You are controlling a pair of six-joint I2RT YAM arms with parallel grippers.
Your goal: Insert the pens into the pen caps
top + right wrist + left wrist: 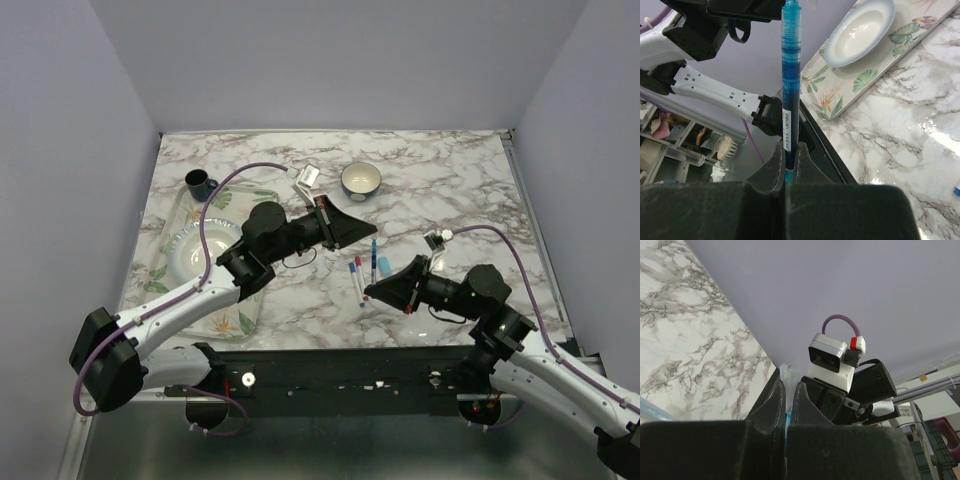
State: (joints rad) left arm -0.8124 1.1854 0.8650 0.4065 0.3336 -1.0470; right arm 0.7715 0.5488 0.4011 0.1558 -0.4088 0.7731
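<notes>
My right gripper [789,150] is shut on the lower end of a blue pen [790,75] that sticks straight out past its fingertips. In the top view this gripper [368,291] points left, high over the marble table. My left gripper [789,385] is shut on a pale translucent pen cap [786,374] whose end pokes out between the fingers. In the top view it [362,225] points right, above the loose pens. On the table lie two white pens [356,275] and a short light blue piece [384,266].
A leaf-patterned tray [240,320] with a white plate [190,250] lies at the left, also in the right wrist view [840,85]. A dark mug [200,183] and a bowl [361,181] stand at the back.
</notes>
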